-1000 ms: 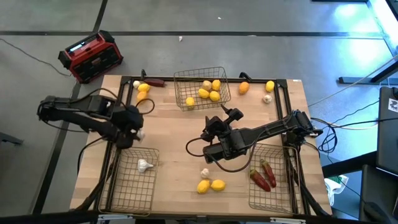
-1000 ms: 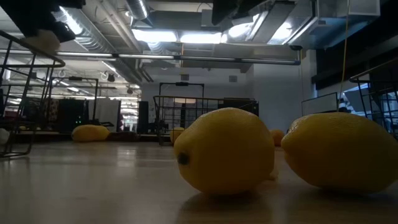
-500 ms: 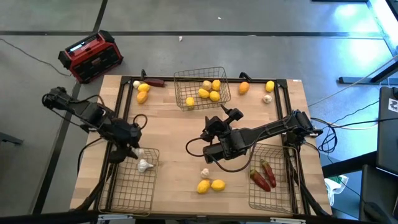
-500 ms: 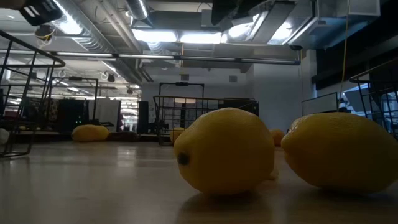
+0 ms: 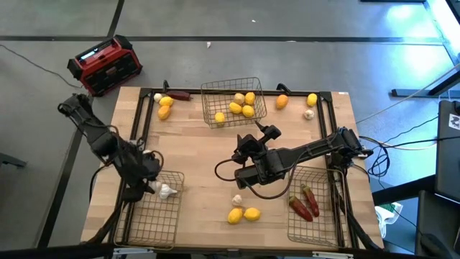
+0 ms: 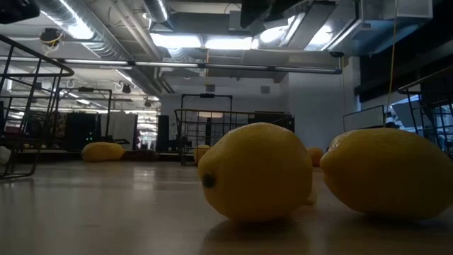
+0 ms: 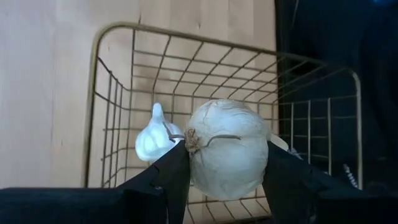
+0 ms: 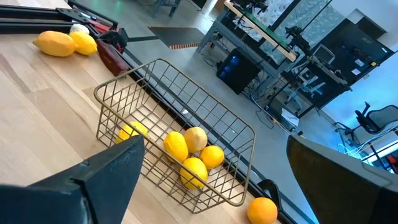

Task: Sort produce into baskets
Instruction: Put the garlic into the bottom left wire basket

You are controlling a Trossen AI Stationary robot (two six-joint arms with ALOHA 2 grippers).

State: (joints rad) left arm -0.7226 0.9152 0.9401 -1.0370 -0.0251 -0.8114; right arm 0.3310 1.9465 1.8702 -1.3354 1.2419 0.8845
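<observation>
Garlic bulb point(image 7: 227, 149) clamped between left gripper point(image 5: 148, 181) fingers point(image 7: 168, 180), held above near-left wire basket point(image 7: 99, 81), over another garlic point(image 7: 152, 138) lying inside. Right gripper point(image 5: 244, 155) at table centre, spread wide, empty, pointing toward far basket point(image 8: 233, 134) of lemons point(image 8: 176, 146).

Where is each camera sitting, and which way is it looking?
High view: above, looking straight down; shows both arms and the table.
Low view: at tabletop height, looking level past two lemons.
Left wrist view: on the left arm, looking down at the left gripper holding a garlic bulb over a basket.
Right wrist view: on the right arm, facing the lemon basket; its fingers show.
High and right wrist views share that lemon basket.
</observation>
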